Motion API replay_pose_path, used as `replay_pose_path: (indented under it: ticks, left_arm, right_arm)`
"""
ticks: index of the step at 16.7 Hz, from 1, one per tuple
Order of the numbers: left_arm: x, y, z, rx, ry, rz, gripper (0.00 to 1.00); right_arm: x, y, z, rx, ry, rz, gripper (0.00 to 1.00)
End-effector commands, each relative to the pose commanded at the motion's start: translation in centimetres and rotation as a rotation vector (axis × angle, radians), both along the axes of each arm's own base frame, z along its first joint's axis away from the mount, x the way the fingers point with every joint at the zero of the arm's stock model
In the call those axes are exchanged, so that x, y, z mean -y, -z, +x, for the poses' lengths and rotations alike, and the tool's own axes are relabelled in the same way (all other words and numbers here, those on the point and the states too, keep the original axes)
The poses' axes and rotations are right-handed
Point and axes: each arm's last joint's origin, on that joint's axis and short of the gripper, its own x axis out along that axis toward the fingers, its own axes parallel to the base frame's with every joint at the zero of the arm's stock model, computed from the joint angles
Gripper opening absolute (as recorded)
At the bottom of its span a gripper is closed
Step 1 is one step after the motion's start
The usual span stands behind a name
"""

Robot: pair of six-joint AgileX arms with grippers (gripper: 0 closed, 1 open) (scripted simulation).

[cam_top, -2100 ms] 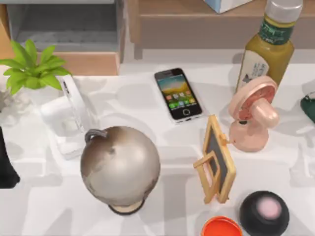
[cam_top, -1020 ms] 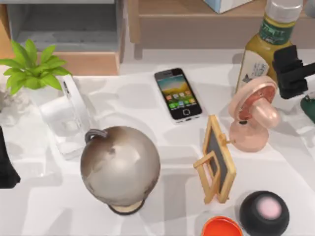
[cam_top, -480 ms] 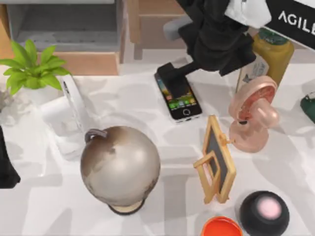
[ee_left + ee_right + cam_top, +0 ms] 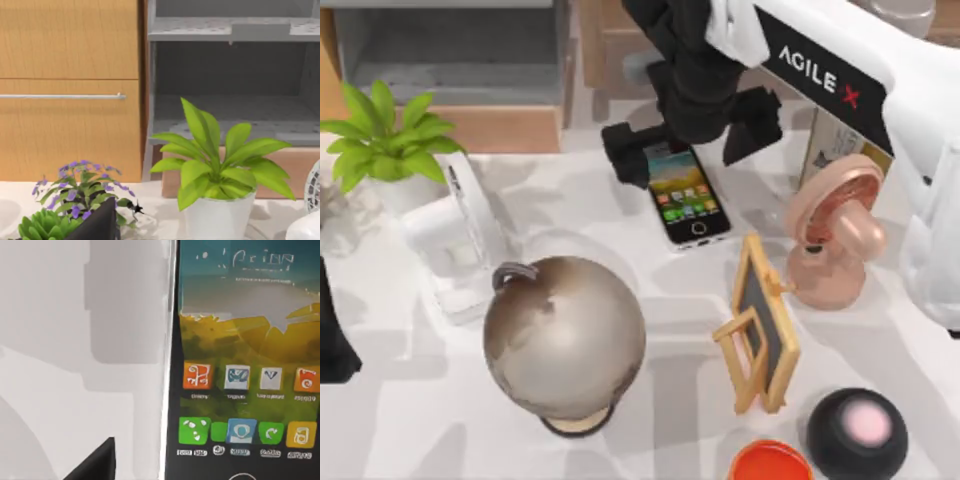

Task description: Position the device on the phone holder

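Note:
The device (image 4: 686,197) lies flat and face up on the white table behind the globe, its screen lit with app icons. My right gripper (image 4: 688,140) hangs open over its far end, one black finger on each side of it. The right wrist view looks straight down on the device (image 4: 245,380), with one dark fingertip (image 4: 95,465) over bare table beside its long edge. The wooden phone holder stands at the right, apart from the device, with nothing on it. My left arm (image 4: 332,330) is parked at the left edge.
A grey globe (image 4: 565,335) stands left of holder and device. The wooden holder (image 4: 762,325), pink fan (image 4: 835,235) and bottle (image 4: 823,140) crowd the right. A black speaker (image 4: 857,430) and orange lid (image 4: 770,462) sit at the front. A potted plant (image 4: 385,135) stands behind a white fan.
My right arm has swung in from the right edge to above the device, and its fingers now straddle the device's far end. The device and the left arm have not moved.

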Motion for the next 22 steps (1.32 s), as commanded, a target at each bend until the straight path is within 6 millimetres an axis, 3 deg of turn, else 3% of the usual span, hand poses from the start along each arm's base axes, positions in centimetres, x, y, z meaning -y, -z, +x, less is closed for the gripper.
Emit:
replay_pose_path:
  ticks: [3,9,17,21,22]
  left_arm:
    - [0.0,0.0,0.0,0.0,0.0,0.0,1.0]
    - [0.0,0.0,0.0,0.0,0.0,0.0,1.0]
    - [0.0,0.0,0.0,0.0,0.0,0.0,1.0]
    - [0.0,0.0,0.0,0.0,0.0,0.0,1.0]
    - [0.0,0.0,0.0,0.0,0.0,0.0,1.0]
  right_arm:
    - [0.3,0.2,0.9,0.013,0.038,0.023,1.0]
    - [0.0,0.3,0.8,0.014,0.032,0.022,1.0]
    - [-0.3,7.6,2.5,0.014,0.037,0.023,1.0]
    - [-0.3,8.0,2.5,0.013,0.038,0.023,1.0]
    - [-0.3,8.0,2.5,0.013,0.038,0.023,0.92]
